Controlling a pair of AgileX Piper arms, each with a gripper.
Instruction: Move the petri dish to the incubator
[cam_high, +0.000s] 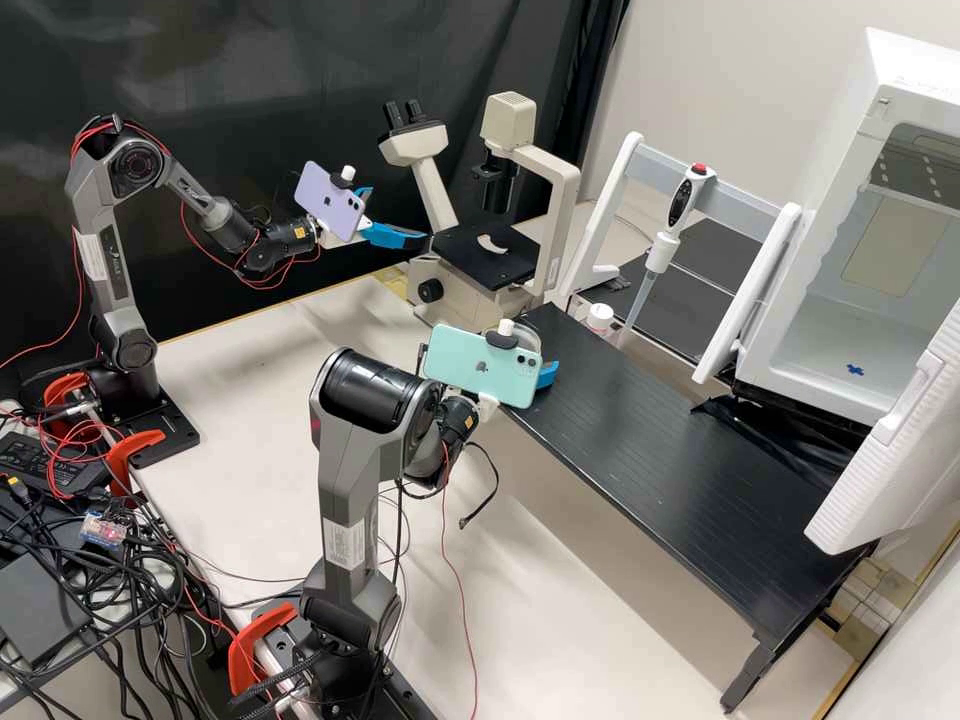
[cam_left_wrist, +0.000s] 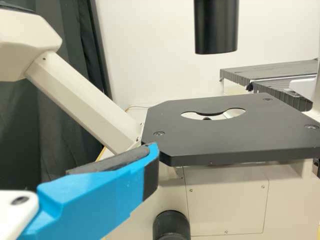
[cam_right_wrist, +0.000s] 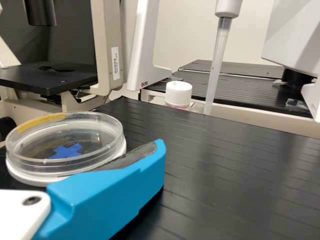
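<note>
Petri dish (cam_right_wrist: 65, 142) at right gripper (cam_high: 547, 374); cannot tell spread, likely holding it. High view, from dish: left gripper (cam_high: 398, 215), parted, empty, ten o'clock; incubator (cam_high: 885, 245), two.

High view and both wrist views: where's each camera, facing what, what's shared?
High view: fixed off the robot, looking forward and down on the bench, left arm and right arm showing.
Left wrist view: on the left arm, facing the microscope, one blue finger showing.
Right wrist view: on the right arm, looking past the petri dish, part of its gripper showing.
All share the microscope; high and right wrist also share the pipette.
</note>
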